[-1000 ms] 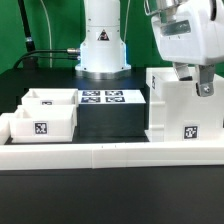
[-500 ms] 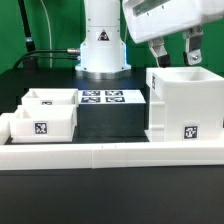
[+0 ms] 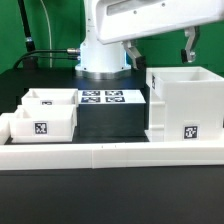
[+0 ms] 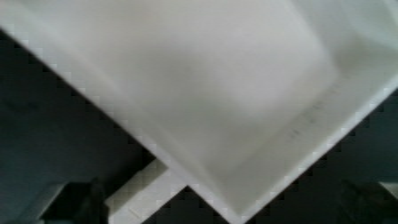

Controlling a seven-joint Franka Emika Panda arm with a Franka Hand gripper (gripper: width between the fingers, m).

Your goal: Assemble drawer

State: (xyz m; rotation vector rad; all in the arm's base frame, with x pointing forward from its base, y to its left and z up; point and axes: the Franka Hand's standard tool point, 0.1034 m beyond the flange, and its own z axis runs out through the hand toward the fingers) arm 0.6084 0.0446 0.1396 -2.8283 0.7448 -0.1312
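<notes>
The drawer's tall white housing (image 3: 185,105) stands upright at the exterior view's right, open side up, with a tag low on its front. Two small white trays (image 3: 45,122) (image 3: 42,98) sit one behind the other at the left, the nearer one showing a tag. My gripper (image 3: 160,48) hangs above the housing's back left corner, clear of it, with its two dark fingers (image 3: 188,45) spread wide and nothing between them. In the wrist view the housing (image 4: 196,90) fills the picture as a blurred white shape.
The marker board (image 3: 101,97) lies flat between the trays and the housing. A long low white border wall (image 3: 110,152) runs along the front. The robot base (image 3: 103,50) stands behind the marker board.
The gripper has risen out of the housing's top and shifted toward the exterior view's left. Its fingers now stand apart above the housing, which has stayed put.
</notes>
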